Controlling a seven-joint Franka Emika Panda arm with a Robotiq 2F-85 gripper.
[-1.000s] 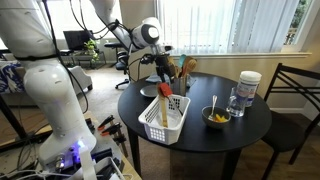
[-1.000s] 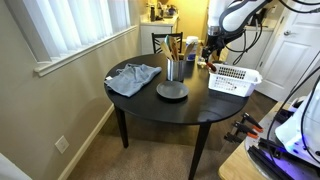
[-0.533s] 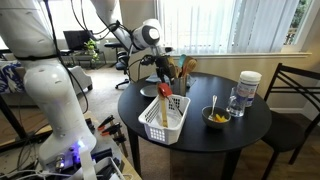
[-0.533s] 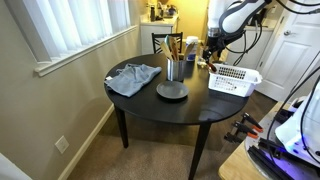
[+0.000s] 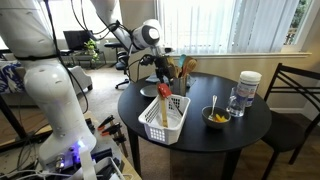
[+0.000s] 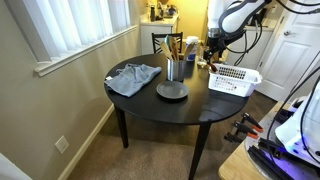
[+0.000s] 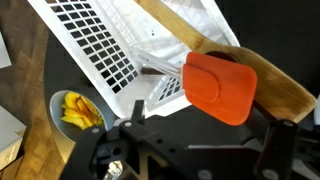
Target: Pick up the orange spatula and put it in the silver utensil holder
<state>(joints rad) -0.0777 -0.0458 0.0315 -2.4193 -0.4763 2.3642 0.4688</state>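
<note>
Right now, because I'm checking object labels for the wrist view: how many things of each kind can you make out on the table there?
orange spatula: 1
wooden utensil: 1
white basket: 1
bowl of yellow food: 1
Total: 4

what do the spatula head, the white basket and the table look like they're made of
Spatula head: probably silicone, matte orange with soft rounded edges. Basket: white moulded plastic, judging by its even grid of slots. Table: dark, slightly shiny top, perhaps painted wood; the look leaves it open.
</note>
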